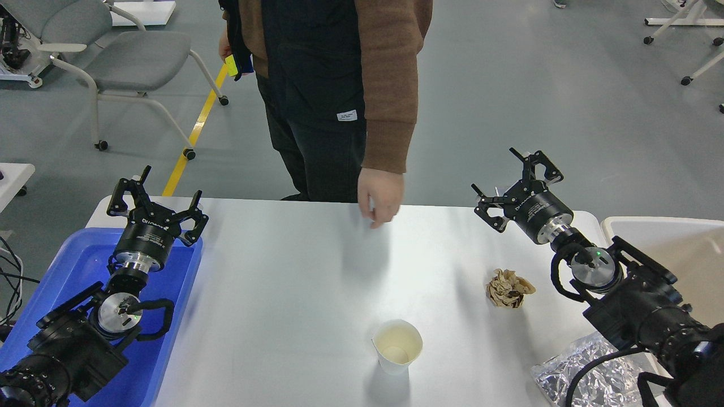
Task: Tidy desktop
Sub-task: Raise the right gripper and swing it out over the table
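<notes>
A person [339, 96] is standing at the far edge of the desktop [294, 282], cut off above the chest by the top of the view, with one hand [382, 198] hanging over the far rim, fingers curled down; I cannot tell whether they are touching the surface. The beige bin [667, 249] on my right is showing only its far left corner, the rest lying behind my right arm and beyond the edge of the view. A crinkled silver foil bag [588, 373] is lying at the near right corner, partly covered by my arm's cable.

The desktop is stretching across the middle of the view, plain white, matte and smooth, with rounded far corners. A white paper cup [397, 346] is standing upright near the front centre, open and looking empty. A crumpled ball of brown paper [508, 288] is sitting to its right, well apart from it.

My left gripper [155, 206] is hovering over the blue plastic tray [73, 271] at the table's left edge, fingers spread apart and holding nothing. My right gripper [517, 183] is hanging above the far right corner, fingers likewise apart and empty.
</notes>
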Controlling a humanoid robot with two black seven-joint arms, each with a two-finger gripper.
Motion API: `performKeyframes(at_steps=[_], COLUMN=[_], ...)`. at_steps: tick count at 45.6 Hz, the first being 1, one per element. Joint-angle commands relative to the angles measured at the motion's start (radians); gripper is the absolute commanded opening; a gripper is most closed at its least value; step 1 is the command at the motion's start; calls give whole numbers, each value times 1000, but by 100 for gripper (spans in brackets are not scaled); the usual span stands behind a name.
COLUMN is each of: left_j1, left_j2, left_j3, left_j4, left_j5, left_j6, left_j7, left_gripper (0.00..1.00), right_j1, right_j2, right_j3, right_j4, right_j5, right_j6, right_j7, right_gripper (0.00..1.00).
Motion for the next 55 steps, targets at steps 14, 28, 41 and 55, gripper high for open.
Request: performKeyframes(at_steps=[14, 28, 41, 55], left_j1=[0, 0, 0, 0], left_j2=[0, 0, 0, 0], left_j3=[0, 0, 0, 0], left_j4=[0, 0, 0, 0], left_j5=[0, -1, 0, 0], left_j6=[0, 0, 0, 0], left_j7=[0, 0, -2, 0], left_gripper=[100, 100, 100, 100], right_j1=[-4, -21, -40, -12], right_j2=[-3, -6, -233, -414], right_j3=[0, 0, -46, -94], right_j4=[2, 38, 389, 782], right_j5=[0, -2, -89, -308], right_j6=[3, 11, -41, -212], right_j7=[0, 0, -2, -35], right_gripper=[100, 100, 100, 100])
